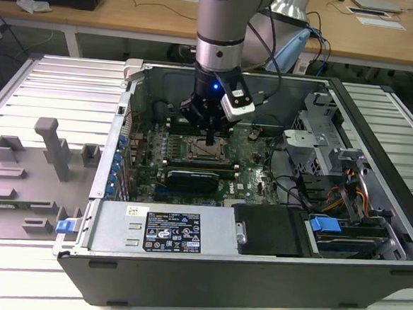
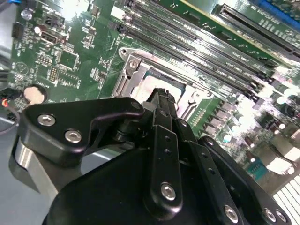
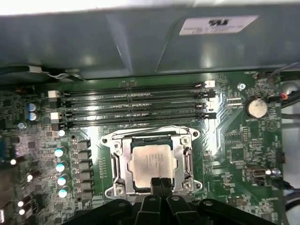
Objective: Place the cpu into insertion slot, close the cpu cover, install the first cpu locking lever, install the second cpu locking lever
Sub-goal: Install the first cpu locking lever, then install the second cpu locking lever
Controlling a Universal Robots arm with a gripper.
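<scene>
- The cpu (image 3: 152,164) already sits in the insertion slot (image 3: 186,161).
- The cpu cover (image 3: 151,133) looks closed over it.
- The gripper (image 3: 160,183), jaws together, hovers at the cpu's edge; the levers' state is unclear.

Even, fairly bright overhead light fills the exterior view; the ribbed pale grey metal surface (image 1: 48,87) reflects it softly, while the inside of the open dark grey computer case (image 1: 255,272) sits in shade. A small blue light glows on the arm's wrist. In the second wrist view, white glare washes out the green circuit board (image 2: 70,56) at upper left and at the right edge, and the near black fingers (image 2: 161,140) look soft. In the first wrist view, the pale beige-silver square cpu (image 3: 152,161) gleams, and the frame's top edge is blown out white.
</scene>
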